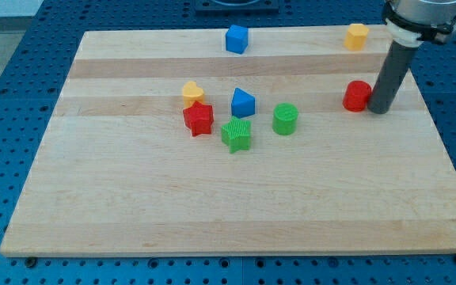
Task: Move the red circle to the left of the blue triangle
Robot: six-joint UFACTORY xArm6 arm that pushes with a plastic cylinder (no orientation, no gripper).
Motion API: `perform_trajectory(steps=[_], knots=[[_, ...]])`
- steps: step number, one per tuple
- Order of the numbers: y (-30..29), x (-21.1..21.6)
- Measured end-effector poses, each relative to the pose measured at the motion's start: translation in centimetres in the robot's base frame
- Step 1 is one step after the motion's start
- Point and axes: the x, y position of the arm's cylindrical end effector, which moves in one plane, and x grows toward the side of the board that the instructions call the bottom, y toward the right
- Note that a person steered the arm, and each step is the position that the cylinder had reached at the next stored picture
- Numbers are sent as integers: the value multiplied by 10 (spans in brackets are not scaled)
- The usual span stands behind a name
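Observation:
The red circle (357, 95) sits on the wooden board (236, 206) at the view's right. My tip (379, 110) is down on the board just to the right of it, about touching its right side. The blue triangle (243, 102) stands near the board's middle, well to the left of the red circle. The green circle (285, 119) lies between them, a little lower in the view.
A red star (199, 119) and a yellow block (193, 93) sit left of the blue triangle. A green star (236, 134) is just below it. A blue cube (237, 39) and a yellow block (356, 36) sit near the top edge.

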Motion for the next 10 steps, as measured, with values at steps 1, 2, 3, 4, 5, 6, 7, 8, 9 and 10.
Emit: perform_trajectory(steps=[1,2,3,4,5,6,7,8,9,10], knots=[[0,-9],[0,-17],[-4,-18],[-17,-18],[-29,-22],[-40,-31],[-51,-34],[-57,-34],[-58,-34],[-58,-33]])
